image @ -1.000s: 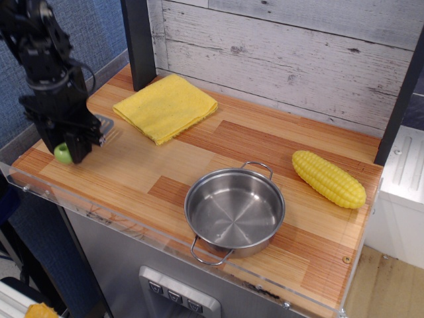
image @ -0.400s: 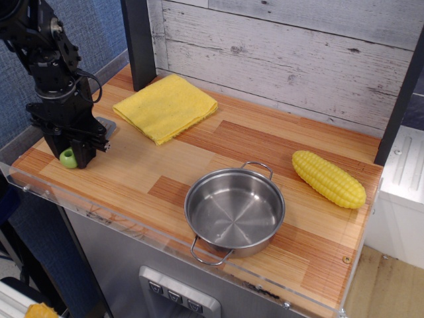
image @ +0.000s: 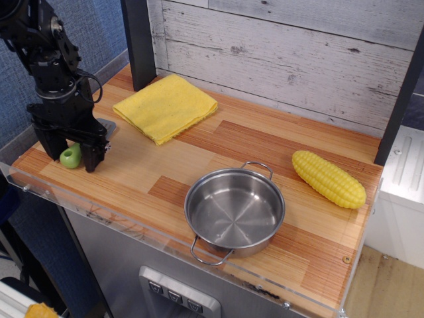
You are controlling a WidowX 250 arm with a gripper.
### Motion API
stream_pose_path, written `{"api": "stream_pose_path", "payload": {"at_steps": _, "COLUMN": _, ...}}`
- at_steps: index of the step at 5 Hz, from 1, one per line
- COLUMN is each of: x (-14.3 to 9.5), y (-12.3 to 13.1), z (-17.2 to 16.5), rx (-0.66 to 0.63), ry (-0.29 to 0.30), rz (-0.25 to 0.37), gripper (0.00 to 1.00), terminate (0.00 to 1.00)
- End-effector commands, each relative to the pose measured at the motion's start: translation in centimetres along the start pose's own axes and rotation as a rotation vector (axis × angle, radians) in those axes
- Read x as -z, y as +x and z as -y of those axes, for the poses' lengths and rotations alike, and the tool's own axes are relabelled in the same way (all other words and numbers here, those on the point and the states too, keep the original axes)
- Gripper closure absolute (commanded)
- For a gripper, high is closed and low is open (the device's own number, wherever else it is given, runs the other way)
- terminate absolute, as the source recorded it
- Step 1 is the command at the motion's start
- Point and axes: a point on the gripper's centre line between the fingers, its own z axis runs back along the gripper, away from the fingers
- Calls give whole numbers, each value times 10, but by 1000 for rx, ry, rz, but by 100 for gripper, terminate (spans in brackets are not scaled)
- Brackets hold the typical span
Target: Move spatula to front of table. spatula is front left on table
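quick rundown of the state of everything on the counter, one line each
gripper: down at the front left of the table, jaws spread to either side of the green handle
spatula: lying on the table, handle between the jaws, blade mostly hidden behind the gripper
yellow cloth: folded, lying flat at the back
steel pan: upright, empty
corn cob: lying on its side at the right
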Motion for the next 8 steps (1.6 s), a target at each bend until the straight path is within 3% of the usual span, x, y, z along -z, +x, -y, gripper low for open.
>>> {"api": "stream_pose_path", "payload": {"at_steps": 1, "x": -26, "y": 4, "z": 14, "rx": 12, "ry": -21, "rz": 56, "gripper": 0, "terminate": 0}}
{"api": "stream_pose_path", "payload": {"at_steps": 5, "x": -105, "y": 34, "z": 45, "rx": 136, "ry": 4, "rz": 147, "gripper": 0, "terminate": 0}}
{"api": "stream_pose_path", "payload": {"at_steps": 6, "x": -121, "y": 39, "z": 56, "rx": 194, "ry": -6, "rz": 187, "gripper": 0, "terminate": 0}}
{"api": "stream_pose_path", "payload": {"at_steps": 7, "x": -125, "y": 41, "z": 61, "rx": 216, "ry": 8, "rz": 190, "gripper": 0, "terminate": 0}}
{"api": "stream_pose_path", "payload": {"at_steps": 8, "x": -125, "y": 41, "z": 61, "rx": 216, "ry": 8, "rz": 190, "gripper": 0, "terminate": 100}}
